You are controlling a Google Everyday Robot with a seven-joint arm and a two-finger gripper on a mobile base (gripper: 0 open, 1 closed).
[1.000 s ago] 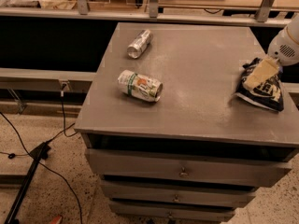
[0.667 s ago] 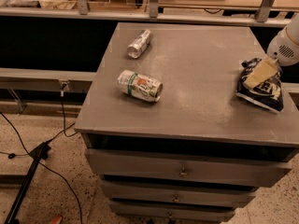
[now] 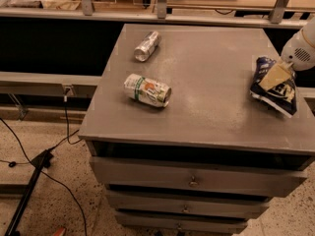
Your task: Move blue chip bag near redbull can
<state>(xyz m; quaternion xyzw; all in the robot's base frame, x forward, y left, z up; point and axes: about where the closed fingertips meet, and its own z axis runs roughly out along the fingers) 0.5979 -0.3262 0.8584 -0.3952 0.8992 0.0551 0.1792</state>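
Observation:
The blue chip bag [image 3: 275, 88] is dark navy with white lettering and lies at the right edge of the grey cabinet top [image 3: 211, 82]. My gripper [image 3: 275, 75] comes in from the right and is closed on the bag's top. The redbull can [image 3: 147, 45], slim and silver, lies on its side at the far left of the top, far from the bag.
A fatter white can with green and orange label [image 3: 147, 90] lies on its side at the left middle of the top. Drawers [image 3: 192, 181] sit below the front edge. Cables [image 3: 59, 146] and a black stand [image 3: 24, 195] lie on the floor at left.

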